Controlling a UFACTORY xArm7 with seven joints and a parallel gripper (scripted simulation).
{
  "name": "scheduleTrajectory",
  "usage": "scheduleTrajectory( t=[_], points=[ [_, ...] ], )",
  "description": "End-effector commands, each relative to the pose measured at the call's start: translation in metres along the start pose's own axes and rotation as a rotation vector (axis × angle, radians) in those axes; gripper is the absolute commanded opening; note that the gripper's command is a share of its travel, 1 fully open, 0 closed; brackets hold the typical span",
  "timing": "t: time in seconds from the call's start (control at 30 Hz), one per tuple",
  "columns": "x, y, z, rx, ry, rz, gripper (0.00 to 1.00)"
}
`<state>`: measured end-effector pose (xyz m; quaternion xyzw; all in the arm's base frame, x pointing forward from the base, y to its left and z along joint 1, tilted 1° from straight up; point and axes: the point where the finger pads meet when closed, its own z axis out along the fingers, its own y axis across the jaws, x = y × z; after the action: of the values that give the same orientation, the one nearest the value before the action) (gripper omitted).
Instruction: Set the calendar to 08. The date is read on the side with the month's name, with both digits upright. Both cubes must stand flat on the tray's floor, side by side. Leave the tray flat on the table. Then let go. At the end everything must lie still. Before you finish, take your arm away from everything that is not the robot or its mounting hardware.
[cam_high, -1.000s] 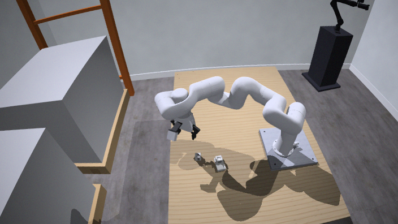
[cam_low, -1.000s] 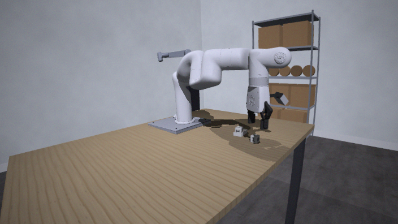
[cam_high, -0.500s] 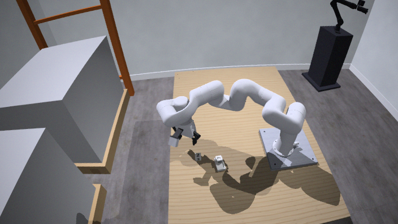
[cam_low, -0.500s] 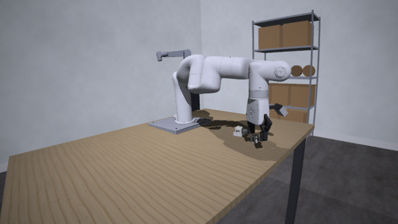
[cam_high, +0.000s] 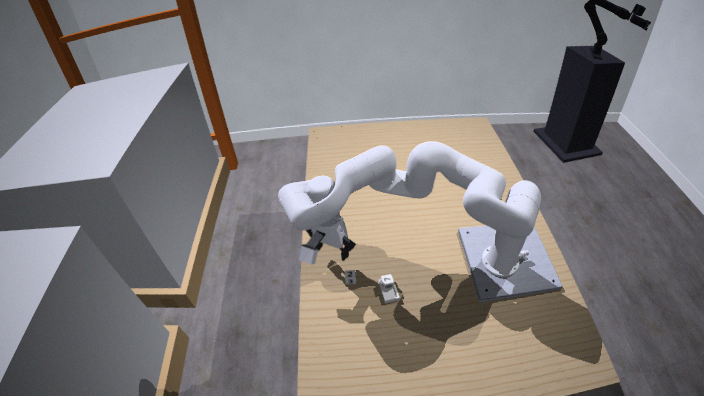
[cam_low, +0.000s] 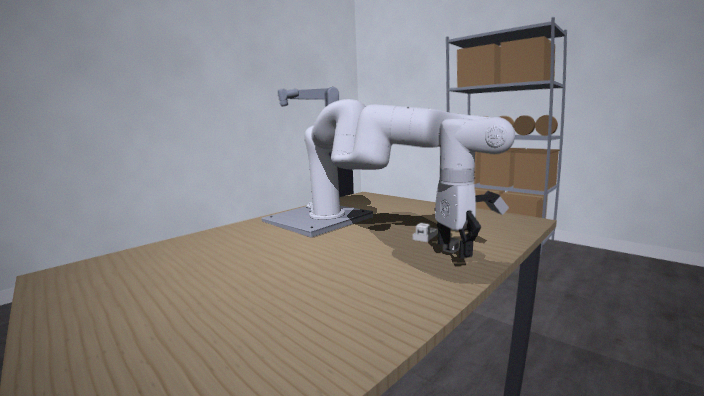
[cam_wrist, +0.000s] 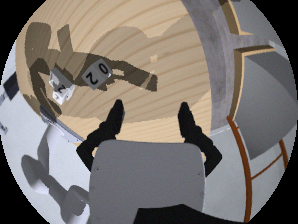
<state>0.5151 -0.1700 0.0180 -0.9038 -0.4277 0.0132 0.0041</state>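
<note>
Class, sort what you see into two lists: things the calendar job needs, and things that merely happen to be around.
Needed:
- loose number cube
- cube at the tray
- tray
- robot arm

Just around:
- orange frame
- shelf unit
- dark pedestal

From here I'm seeing my arm (cam_high: 367, 167) (cam_low: 410, 125) showing glossy white, its gripper fingers (cam_high: 346, 248) (cam_low: 468, 245) showing black, and its base plate (cam_high: 542, 272) (cam_low: 285, 220) wearing blue-grey; I'm looking at a tabletop (cam_high: 345, 370) (cam_low: 200, 300) (cam_wrist: 170, 65) showing pale tan with darker wood-grain stripes, a loose cube (cam_high: 350, 277) (cam_wrist: 96, 74) showing grey with black digits, and a tray (cam_high: 391, 298) (cam_low: 421, 237) (cam_wrist: 62, 95) showing white; I'm also picking out an orange frame (cam_high: 202, 75) (cam_wrist: 247, 170) and brown boxes (cam_low: 525, 60) on a grey shelf rack (cam_low: 552, 100)
</note>
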Motion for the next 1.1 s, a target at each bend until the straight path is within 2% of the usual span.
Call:
scheduleTrajectory(
  t=[0.0, 0.23, 1.07],
  points=[
    [0.001, 0.001, 0.006, -0.004, 0.002, 0.000, 1.00],
    [0.001, 0.001, 0.017, -0.004, 0.002, 0.000, 1.00],
    [0.001, 0.001, 0.017, -0.004, 0.002, 0.000, 1.00]
  ],
)
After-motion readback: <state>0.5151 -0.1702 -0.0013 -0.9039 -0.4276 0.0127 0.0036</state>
